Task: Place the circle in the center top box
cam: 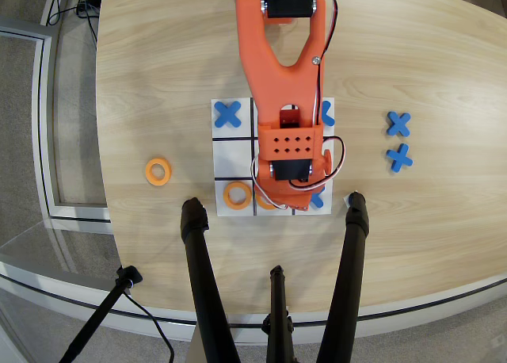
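The gripper (279,202) hangs low over the middle cell of the board's near row in the overhead view, hidden almost wholly under the orange arm (283,70), so whether its jaws are parted or closed cannot be told. Just at its left edge a sliver of an orange ring (264,201) peeks out, lying in or above that middle cell (273,211); this looks like the circle being set down, though contact with the board cannot be confirmed. The arm reaches right across the board, likely because this edge cell lies farthest from its base, and that reach covers the centre column.

A second ring (237,195) lies flat in the cell to the left, and a blue X (318,196) shows partly at the right, so the target cell sits between them. Another blue X (227,114) occupies the far left corner, and one more (327,114) is half hidden at the far right corner.

Off the board, a spare ring (158,171) rests on the wooden table (142,78) to the left, and two spare blue X's (399,141) lie to the right, apparently kept as supply.
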Controlling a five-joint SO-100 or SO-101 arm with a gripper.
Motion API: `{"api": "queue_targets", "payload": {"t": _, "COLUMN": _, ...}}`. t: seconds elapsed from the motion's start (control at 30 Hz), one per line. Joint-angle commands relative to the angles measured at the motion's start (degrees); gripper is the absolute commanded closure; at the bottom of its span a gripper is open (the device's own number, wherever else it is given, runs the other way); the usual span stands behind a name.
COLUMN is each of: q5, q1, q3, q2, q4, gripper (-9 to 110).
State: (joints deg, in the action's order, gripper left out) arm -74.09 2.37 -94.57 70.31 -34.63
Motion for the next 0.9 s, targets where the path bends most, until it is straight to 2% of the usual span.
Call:
{"api": "queue_targets", "payload": {"t": 0.0, "q5": 0.26, "q1": 0.18, "q3": 2.55, "q2": -0.09, "q4": 0.7, "gripper": 102}}
{"api": "queue_targets", "payload": {"t": 0.53, "q5": 0.97, "q1": 1.14, "q3": 5.19, "q2": -2.99, "q4": 0.44, "gripper": 101}}
{"api": "queue_targets", "payload": {"t": 0.87, "q5": 1.23, "q1": 0.88, "q3": 5.45, "q2": -1.93, "q4": 0.09, "gripper": 90}}
